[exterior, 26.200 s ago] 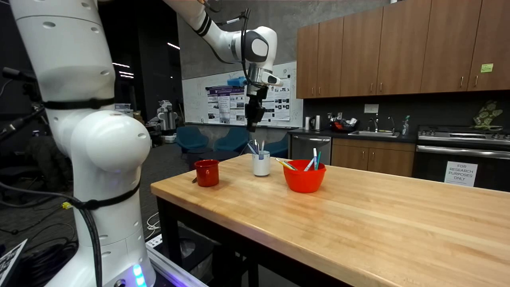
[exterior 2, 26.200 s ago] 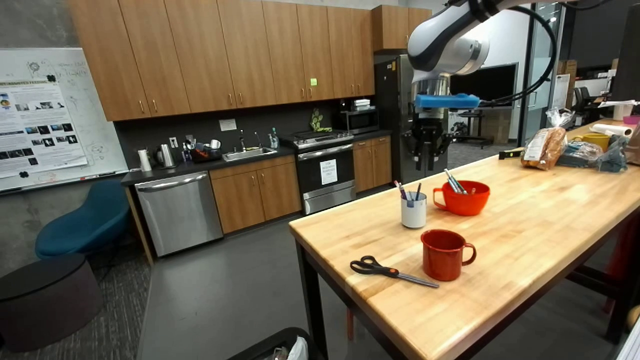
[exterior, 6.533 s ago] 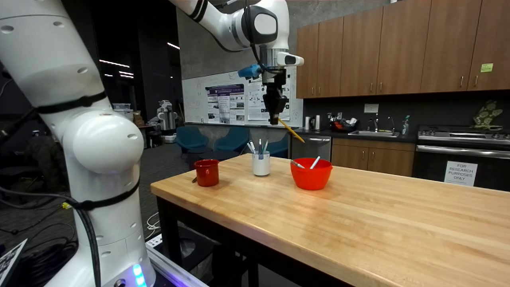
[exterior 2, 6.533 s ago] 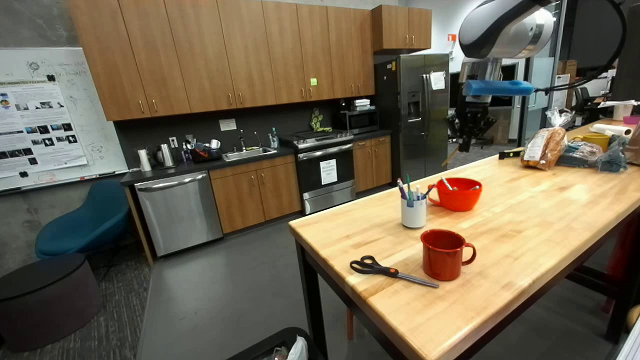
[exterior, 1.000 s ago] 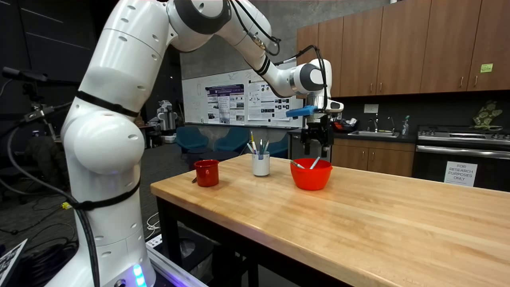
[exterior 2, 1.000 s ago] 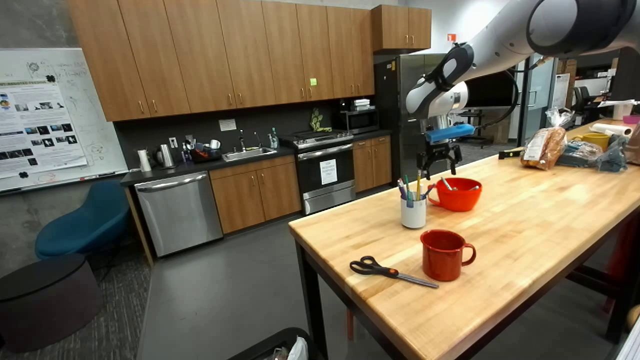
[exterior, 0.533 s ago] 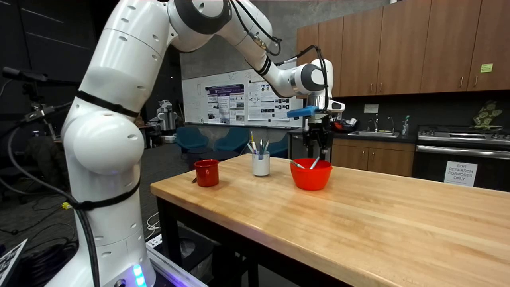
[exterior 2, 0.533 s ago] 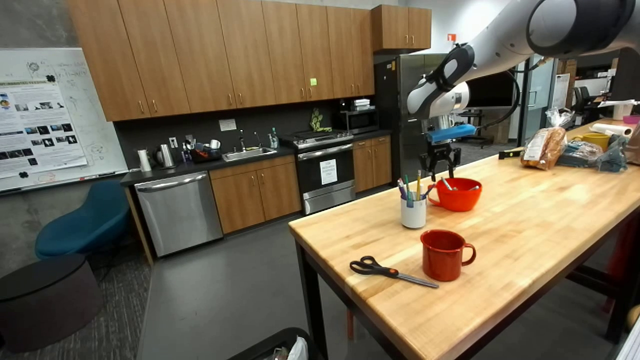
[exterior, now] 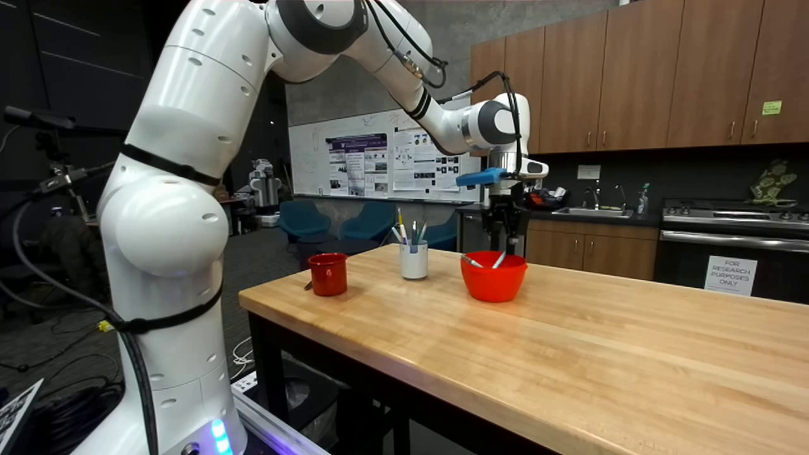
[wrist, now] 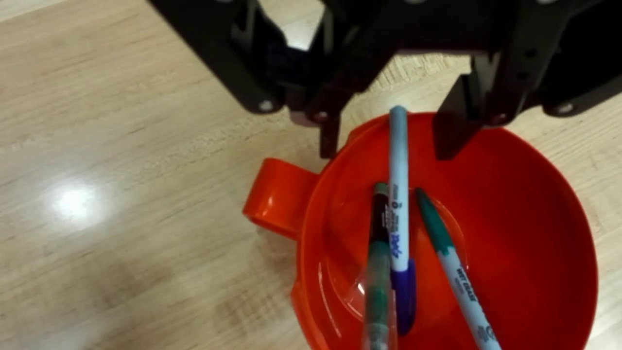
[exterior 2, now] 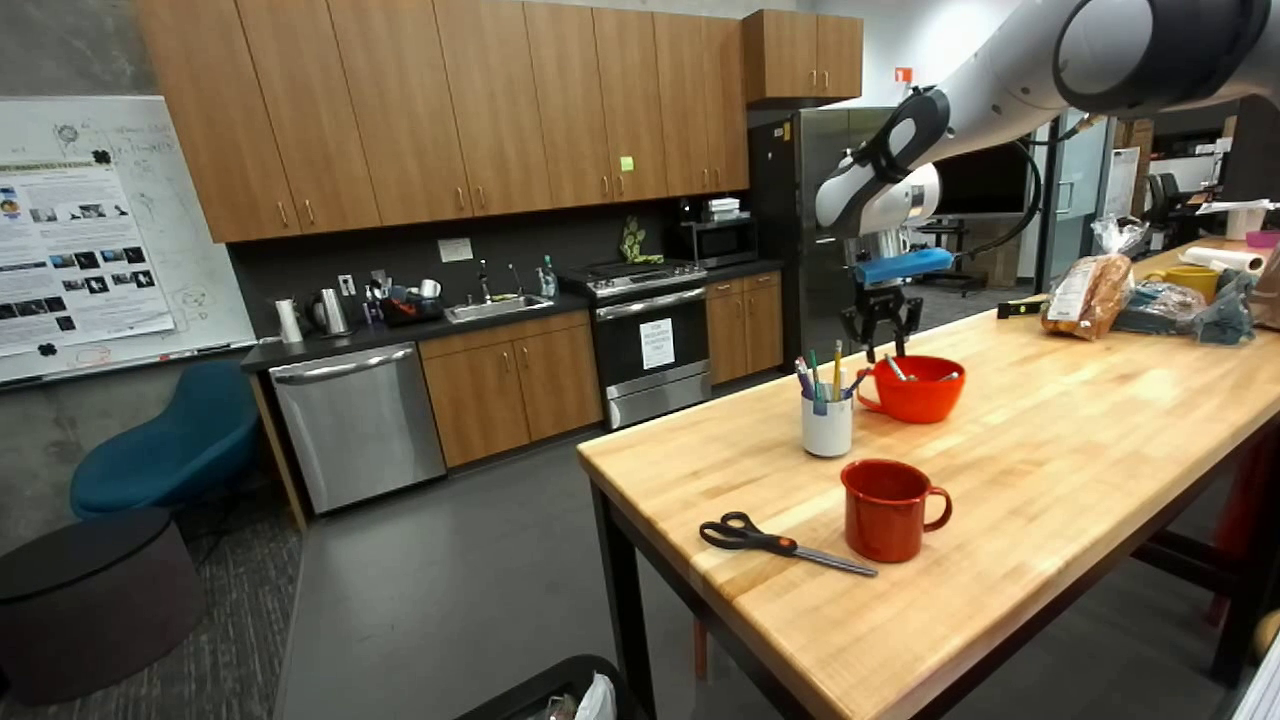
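A red-orange bowl (wrist: pixel 525 204) with a handle holds a few markers in the wrist view. Among them are a white marker with a purple cap (wrist: pixel 399 223), a green wet-erase marker (wrist: pixel 459 274) and a darker green one (wrist: pixel 378 287). My gripper (wrist: pixel 386 148) is over the bowl's far rim, its jaws partly open. The end of the purple-capped marker lies between the fingers, with gaps on both sides. In an exterior view the gripper (exterior 2: pixel 886 356) sits at the bowl's rim. Beside the bowl stands a white cup (exterior 2: pixel 827 432) with several pens and a yellow pencil (exterior 2: pixel 837 370).
A dark red mug (exterior 2: pixel 885 515) and black-handled scissors (exterior 2: pixel 750 535) lie near the end of the wooden table (exterior: pixel 569 354). Farther along it are bagged bread (exterior 2: pixel 1090 295) and other packages. A counter with a sink (exterior: pixel 594 212) stands behind.
The yellow pencil, once in the bowl and later in my gripper, now stands in the white cup. Over the last second the gripper has stayed almost still at the bowl and its jaws have narrowed.
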`<state>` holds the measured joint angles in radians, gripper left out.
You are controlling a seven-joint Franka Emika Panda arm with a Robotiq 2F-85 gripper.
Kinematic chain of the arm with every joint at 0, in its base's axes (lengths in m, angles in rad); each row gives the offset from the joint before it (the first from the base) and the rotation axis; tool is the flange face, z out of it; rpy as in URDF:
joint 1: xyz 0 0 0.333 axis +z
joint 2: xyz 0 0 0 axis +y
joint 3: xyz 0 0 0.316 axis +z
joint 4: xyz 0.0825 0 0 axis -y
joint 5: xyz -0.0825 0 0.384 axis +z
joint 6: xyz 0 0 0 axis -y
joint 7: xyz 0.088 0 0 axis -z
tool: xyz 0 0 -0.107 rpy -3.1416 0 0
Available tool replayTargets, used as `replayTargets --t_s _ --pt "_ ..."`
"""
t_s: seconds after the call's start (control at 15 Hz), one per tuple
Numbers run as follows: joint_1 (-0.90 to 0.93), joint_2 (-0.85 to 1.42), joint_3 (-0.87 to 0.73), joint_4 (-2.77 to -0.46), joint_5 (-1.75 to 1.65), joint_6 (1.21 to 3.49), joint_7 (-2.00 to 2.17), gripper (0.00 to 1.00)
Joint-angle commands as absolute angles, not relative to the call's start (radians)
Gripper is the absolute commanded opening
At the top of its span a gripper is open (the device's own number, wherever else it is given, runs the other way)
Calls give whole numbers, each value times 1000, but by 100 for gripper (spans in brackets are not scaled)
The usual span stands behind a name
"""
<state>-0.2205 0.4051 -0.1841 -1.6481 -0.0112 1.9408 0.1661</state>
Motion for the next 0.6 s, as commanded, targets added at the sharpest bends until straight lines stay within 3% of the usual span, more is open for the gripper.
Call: replayTargets --t_s 0.0,0.07,0.13,0.4,0.53 --pt "-224 407 -187 -1633 5 1936 158 40" --pt "-224 407 -187 -1634 5 1936 158 38" --pt "-224 407 -187 -1633 6 1936 158 27" --pt "-224 404 -187 -1631 9 1937 159 2" --pt "-224 402 -187 -1629 9 1939 159 1"
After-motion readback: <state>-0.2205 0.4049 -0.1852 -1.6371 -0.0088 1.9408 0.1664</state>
